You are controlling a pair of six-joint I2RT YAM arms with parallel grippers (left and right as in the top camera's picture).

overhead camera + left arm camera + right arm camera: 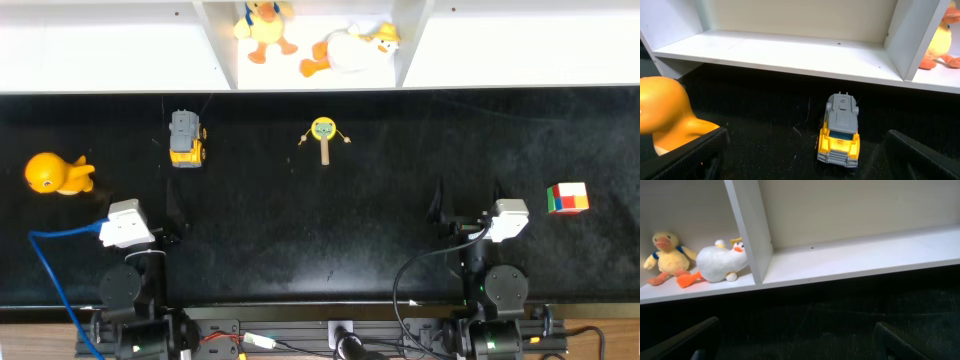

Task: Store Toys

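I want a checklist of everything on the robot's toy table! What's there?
Surface: black table, four toys loose on it.
Job's things: toy truck, orange duck, rattle and colour cube on the table; yellow plush duck and white plush duck in the white shelf, middle compartment.
Clutter: nothing seen.
Grippers: left gripper and right gripper open, holding nothing.
Cables: blue cable by the left arm, black cable by the right.
Surroundings: white shelf along the table's far edge.

Black table, white shelf along its far edge, yellow plush duck and white plush duck in the middle compartment, on the table orange duck at left, toy truck, rattle drum, coloured cube at right.
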